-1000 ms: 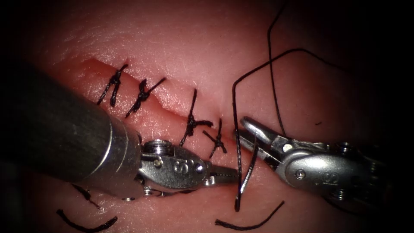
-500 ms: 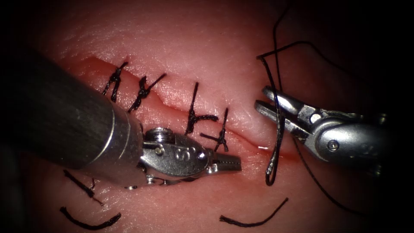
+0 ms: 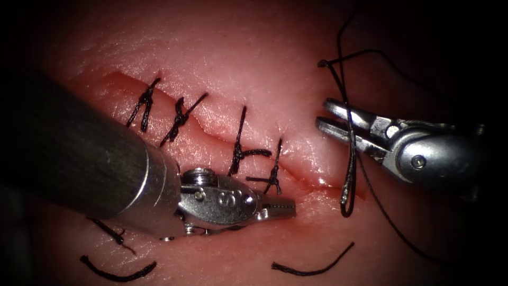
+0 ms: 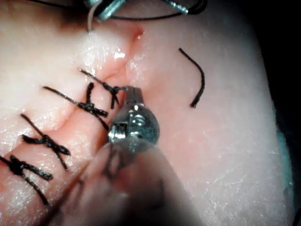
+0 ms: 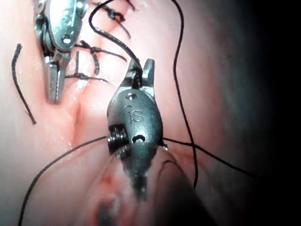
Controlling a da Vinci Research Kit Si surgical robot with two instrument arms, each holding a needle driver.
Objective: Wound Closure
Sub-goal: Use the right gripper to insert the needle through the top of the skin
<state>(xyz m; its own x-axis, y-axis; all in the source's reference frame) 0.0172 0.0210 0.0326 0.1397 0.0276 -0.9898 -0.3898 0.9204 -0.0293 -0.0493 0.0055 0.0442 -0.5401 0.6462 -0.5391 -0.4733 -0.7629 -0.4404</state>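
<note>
**Right tool has its jaws open above the open end of the cut**

The right tool (image 3: 330, 119) has its 2 jaws apart, with thread at them; a doubled loop of thread hangs down and its lower end lies near the right end of the cut (image 3: 312, 180). The thread (image 3: 338, 79) runs up from the jaws and loops off to the right of the cut.

The left tool (image 3: 283, 206) sits just below the cut, jaws closed and holding nothing, its tip short of the hanging loop.

4 tied stitches (image 3: 239, 151) cross the cut to the left of the loop. Cut ends of thread (image 3: 312, 267) lie on the tissue below the cut, well apart from both tools.
</note>
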